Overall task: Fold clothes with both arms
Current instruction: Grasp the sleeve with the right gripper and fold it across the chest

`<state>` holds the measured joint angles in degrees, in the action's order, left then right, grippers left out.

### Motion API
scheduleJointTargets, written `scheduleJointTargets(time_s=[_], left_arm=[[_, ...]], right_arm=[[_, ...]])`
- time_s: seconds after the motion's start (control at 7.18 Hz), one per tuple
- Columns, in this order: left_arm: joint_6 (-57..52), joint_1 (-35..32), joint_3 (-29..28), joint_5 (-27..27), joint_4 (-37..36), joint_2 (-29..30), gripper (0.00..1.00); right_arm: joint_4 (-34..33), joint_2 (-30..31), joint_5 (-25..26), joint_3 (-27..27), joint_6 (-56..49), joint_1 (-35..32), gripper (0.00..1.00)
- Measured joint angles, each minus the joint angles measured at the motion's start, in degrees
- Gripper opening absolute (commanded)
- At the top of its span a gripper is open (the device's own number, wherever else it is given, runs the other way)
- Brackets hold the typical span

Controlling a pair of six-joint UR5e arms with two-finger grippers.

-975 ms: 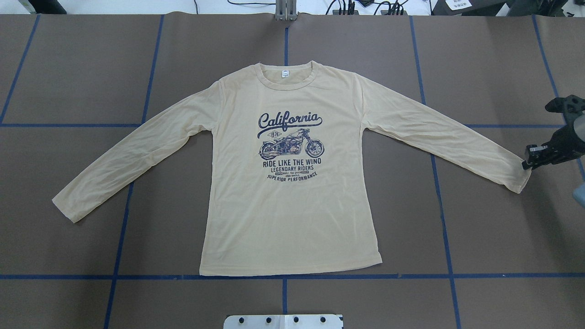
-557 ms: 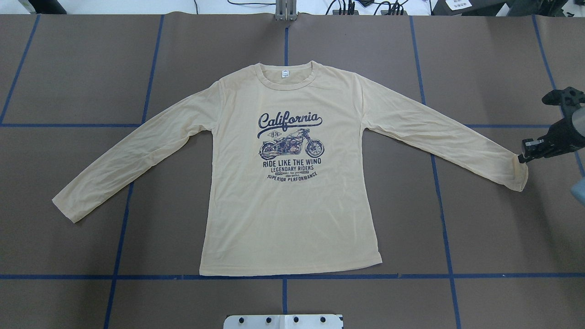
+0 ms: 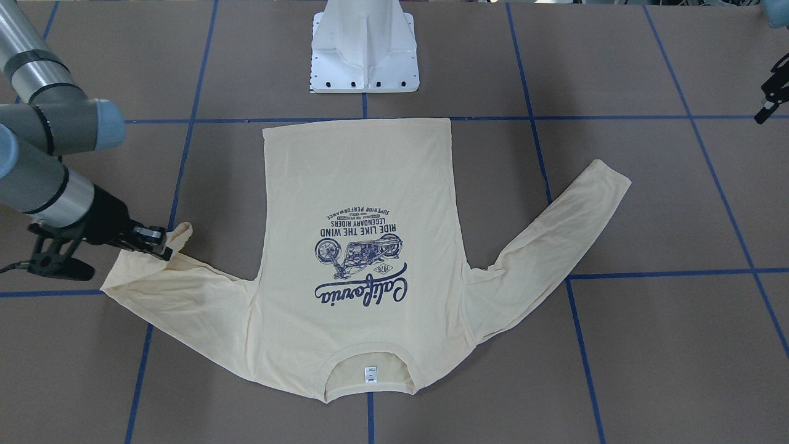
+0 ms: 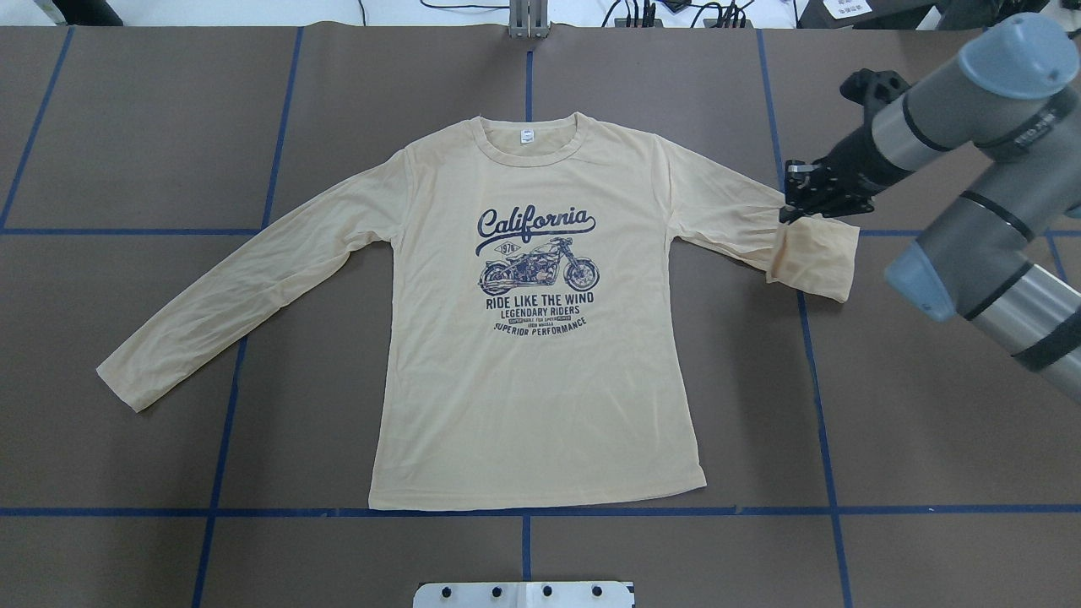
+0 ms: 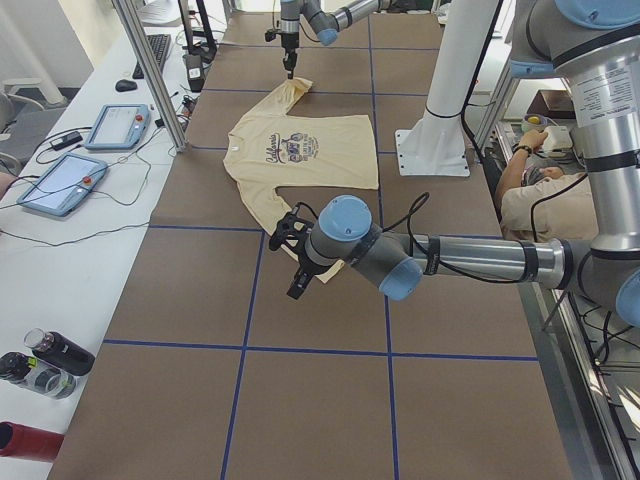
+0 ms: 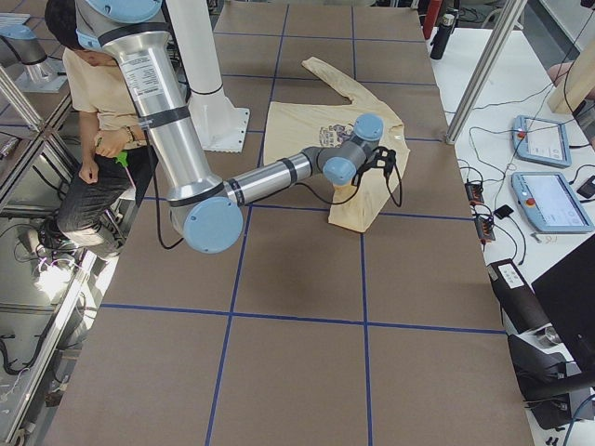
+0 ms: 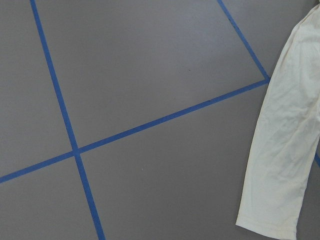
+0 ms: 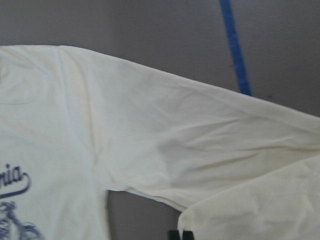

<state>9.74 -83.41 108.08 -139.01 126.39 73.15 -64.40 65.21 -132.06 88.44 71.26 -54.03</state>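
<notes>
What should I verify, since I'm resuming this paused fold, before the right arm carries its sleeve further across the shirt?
1. Grip: the right gripper holds the sleeve end, which is doubled back over its own sleeve: ok.
2. Body of the shirt flat, print up: ok.
3. The collar lies flat, label showing: ok.
4. The other sleeve lies straight and flat on the table: ok.
5. The left gripper is clear of the shirt, out beyond the other sleeve's end: ok.
6. Left gripper open and ready: ok.
</notes>
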Motion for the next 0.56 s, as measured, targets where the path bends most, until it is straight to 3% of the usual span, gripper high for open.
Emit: scheduleJointTargets(time_s=[0.56], left_arm=[[-0.13,0.23,-1.54,-2.59,0.51,0.66,1.0]], right_arm=[[-3.53,-21.18,11.05,-7.61,11.76,7.86,0.0]])
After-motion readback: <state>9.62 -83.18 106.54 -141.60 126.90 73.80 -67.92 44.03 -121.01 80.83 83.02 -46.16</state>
